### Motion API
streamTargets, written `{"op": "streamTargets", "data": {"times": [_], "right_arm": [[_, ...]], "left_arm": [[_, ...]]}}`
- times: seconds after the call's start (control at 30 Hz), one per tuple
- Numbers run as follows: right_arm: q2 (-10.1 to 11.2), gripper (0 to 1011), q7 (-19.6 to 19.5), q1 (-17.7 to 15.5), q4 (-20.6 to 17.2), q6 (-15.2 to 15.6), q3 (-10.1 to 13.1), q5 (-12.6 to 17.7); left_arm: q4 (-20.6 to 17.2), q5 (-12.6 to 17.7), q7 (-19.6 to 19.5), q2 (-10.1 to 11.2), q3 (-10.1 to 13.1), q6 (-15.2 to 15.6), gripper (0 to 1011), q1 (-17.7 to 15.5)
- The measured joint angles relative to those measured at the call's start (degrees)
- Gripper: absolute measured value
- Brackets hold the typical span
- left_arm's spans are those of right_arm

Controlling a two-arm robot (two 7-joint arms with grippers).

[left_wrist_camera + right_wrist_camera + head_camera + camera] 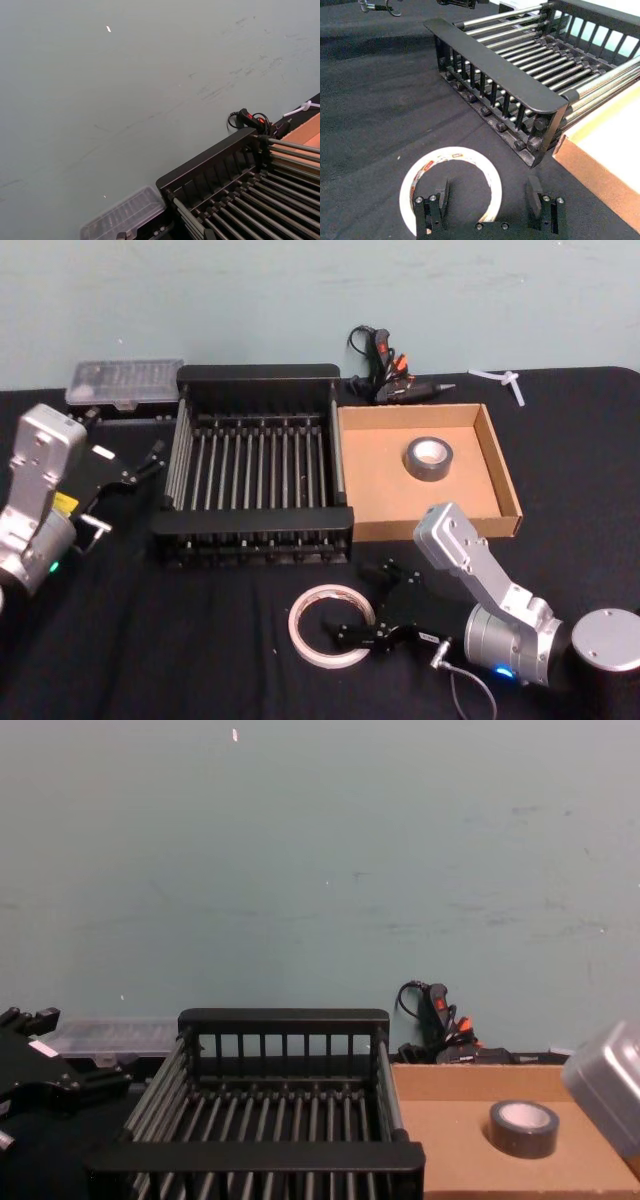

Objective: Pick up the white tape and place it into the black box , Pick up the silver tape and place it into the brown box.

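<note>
White tape [328, 625]: flat on the black cloth at six o'clock of the black box [255, 536]. Our right gripper [377, 625], jaws spread, straddles its three-o'clock rim. We judge one finger should drop inside the core before closing. Silver tape [430, 456]: already in the brown box [492, 450]. Left gripper [140, 468]: parked at nine o'clock, jaws open.

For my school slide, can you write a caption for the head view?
Right gripper open at the white tape before the black box; silver tape in the brown box.
</note>
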Motion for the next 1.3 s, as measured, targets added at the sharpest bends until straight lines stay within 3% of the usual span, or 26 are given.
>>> {"op": "streamTargets", "data": {"times": [1.2,1.3], "right_arm": [[-0.2,1003,-0.1,-0.2,0.4,0.4,0.2,-0.6],[-0.2,959,-0.1,-0.2,0.4,0.4,0.2,-0.6]], "left_arm": [[0.0,0.0,0.0,0.0,0.0,0.0,1001,0.0],[0.0,0.0,0.0,0.0,0.0,0.0,1001,0.0]]}}
